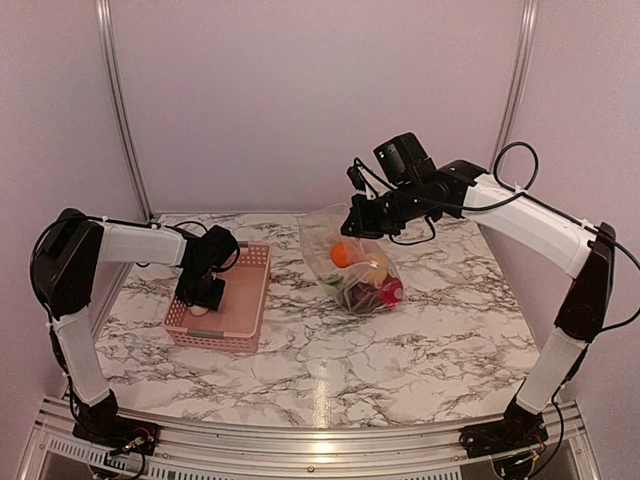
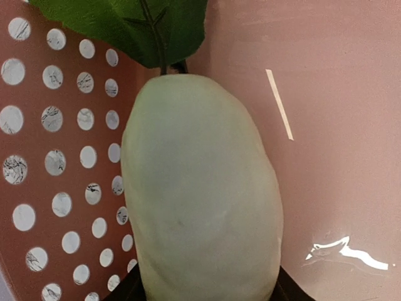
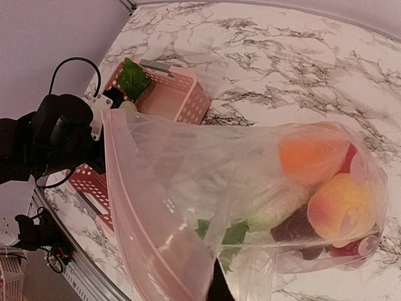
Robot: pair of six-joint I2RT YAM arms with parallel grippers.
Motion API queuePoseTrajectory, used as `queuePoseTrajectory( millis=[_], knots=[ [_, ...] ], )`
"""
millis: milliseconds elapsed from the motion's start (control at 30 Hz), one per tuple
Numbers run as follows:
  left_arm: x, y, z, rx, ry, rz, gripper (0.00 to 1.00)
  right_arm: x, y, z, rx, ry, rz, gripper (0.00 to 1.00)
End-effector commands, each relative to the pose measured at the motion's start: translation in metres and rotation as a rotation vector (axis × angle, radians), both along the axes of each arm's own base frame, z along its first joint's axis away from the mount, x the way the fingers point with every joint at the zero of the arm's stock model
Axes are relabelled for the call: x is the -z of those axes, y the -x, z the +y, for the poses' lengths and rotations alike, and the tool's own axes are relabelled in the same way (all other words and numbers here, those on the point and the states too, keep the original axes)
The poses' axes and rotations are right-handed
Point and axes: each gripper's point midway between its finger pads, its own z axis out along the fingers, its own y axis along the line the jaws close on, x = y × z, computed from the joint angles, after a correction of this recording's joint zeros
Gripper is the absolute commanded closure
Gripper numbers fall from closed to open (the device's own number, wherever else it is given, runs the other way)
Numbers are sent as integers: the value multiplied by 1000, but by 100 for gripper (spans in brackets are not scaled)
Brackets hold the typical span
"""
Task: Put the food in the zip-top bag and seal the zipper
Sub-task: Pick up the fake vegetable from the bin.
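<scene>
1. Now, the left gripper [image 1: 203,296] is down inside the pink perforated plastic basket [image 1: 250,292], at nine o'clock from the bag. The white oblong toy radish [image 2: 200,200] stands between its dark fingers [image 2: 294,293]; whether they pinch it or merely flank it, I cannot tell.
2. The right gripper [image 1: 358,222] is clamped shut on the mouth edge of the clear, crinkly zip-top bag [image 1: 335,245], holding it up at twelve o'clock. The orange fruit [image 3: 310,157], yellow lemon-like piece [image 3: 341,207], dark brown piece [image 3: 294,229] and red round piece [image 1: 392,291] sit at the bag's five o'clock end on the marble table [image 1: 420,370].
3. Risk one: the radish looks smooth and rounded, so a shallow or off-centre grip could let it squirt out on the lift.
4. Risk two: the mouth looks slack and folded, so the radish or its green leaf [image 2: 125,25] could snag the pinkish zipper strip [image 3: 131,200] and drop outside.
5. Risk three: a leaf lying across that strip would block the seal.
6. Hidden: the radish fills the left wrist view and covers the fingertip contact. The right fingers are almost wholly behind plastic, and a green-leaved piece inside the bag is too blurred to name.
</scene>
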Motion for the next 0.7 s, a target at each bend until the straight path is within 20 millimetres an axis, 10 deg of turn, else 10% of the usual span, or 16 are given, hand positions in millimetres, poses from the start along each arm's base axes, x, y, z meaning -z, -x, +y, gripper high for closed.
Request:
queuePoseTrajectory(
  millis=[0,333,667],
  knots=[
    [-31,-7,-14,1,98,-39,54,-19,5,-3,4,-26,-33,100],
    [-131,-7,-60,36,433,-138,63,-20,-2,1,-10,0,-48,100],
    [-272,3,-137,176,969,-243,69,-23,-12,4,-28,26,-71,100]
  ],
)
